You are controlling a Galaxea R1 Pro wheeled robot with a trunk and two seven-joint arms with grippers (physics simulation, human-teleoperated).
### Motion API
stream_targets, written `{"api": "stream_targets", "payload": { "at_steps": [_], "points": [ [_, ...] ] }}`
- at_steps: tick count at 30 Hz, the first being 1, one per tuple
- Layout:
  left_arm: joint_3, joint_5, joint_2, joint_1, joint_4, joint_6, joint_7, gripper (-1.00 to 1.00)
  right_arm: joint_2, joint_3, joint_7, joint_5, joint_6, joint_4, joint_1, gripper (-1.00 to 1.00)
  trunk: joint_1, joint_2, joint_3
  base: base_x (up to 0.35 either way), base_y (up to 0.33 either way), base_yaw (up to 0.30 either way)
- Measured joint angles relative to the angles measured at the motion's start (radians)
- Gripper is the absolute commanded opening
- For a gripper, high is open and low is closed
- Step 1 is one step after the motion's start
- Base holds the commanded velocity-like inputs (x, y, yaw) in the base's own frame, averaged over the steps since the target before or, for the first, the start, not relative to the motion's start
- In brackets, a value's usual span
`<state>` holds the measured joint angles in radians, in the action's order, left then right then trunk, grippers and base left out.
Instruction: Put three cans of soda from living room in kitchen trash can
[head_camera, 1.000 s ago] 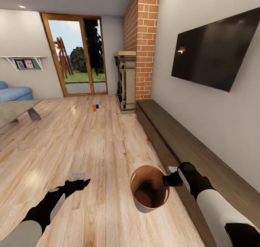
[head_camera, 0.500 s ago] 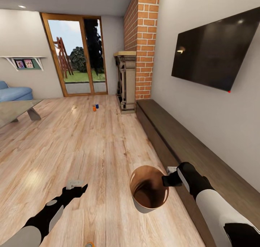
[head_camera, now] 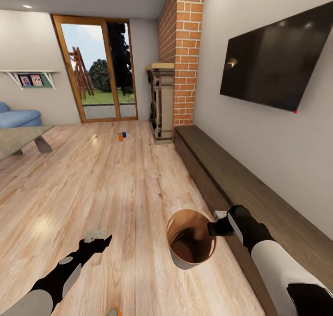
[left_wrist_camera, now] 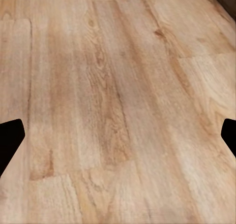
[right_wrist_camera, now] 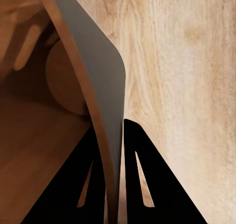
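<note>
- Ahead, open light wood plank floor [head_camera: 115, 186] is seen, bounded on the right by the long dark low cabinet [head_camera: 231, 177] and the red-brick fireplace [head_camera: 180, 57].
- Two soda cans [head_camera: 122, 136] stand far off near the glass doors [head_camera: 99, 68]; a third [head_camera: 113, 311] is cut by the bottom edge.
- The trash can [head_camera: 190, 242] is pinched at its rim by the right gripper [right_wrist_camera: 114, 150], one finger inside, one outside.
- The left gripper [left_wrist_camera: 118, 135] is spread wide over bare floor, holding nothing.

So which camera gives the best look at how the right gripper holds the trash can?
The right wrist view: the right gripper has one finger on each side of the trash can's thin wall, pinching it at the rim. The head view shows the whole trash can and the gripper at its rim, but not the fingers. The left wrist view looks at wood floor.
</note>
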<state>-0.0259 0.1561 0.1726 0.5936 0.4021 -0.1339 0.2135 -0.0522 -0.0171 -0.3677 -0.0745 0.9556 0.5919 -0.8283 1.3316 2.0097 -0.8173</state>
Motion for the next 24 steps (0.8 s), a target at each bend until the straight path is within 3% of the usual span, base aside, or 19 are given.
{"api": "stream_targets", "payload": {
  "at_steps": [6, 13, 18, 24],
  "points": [
    [-0.001, 0.000, -0.001, -0.001, -0.001, -0.016, 0.000, 1.00, -0.011, 0.006, -0.001, -0.004, 0.005, -0.007, -0.036, -1.00, 0.023, 0.042, -0.023, 0.000, 0.000, 0.000],
    [-0.003, -0.002, -0.005, -0.001, -0.004, -0.045, 0.000, 1.00, -0.004, -0.002, -0.006, -0.002, 0.010, -0.010, -0.047, -1.00, 0.050, 0.091, -0.055, 0.000, 0.000, 0.000],
    [-0.003, -0.001, -0.022, -0.002, -0.004, -0.051, 0.000, 1.00, -0.002, 0.001, -0.007, 0.003, 0.082, -0.013, -0.049, -1.00, 0.069, 0.126, -0.078, 0.000, 0.000, 0.000],
    [-0.002, -0.001, -0.029, -0.002, -0.004, -0.054, 0.000, 1.00, -0.001, 0.003, -0.007, 0.002, 0.087, -0.015, -0.050, -1.00, 0.092, 0.168, -0.106, 0.000, 0.000, 0.026]
  ]
}}
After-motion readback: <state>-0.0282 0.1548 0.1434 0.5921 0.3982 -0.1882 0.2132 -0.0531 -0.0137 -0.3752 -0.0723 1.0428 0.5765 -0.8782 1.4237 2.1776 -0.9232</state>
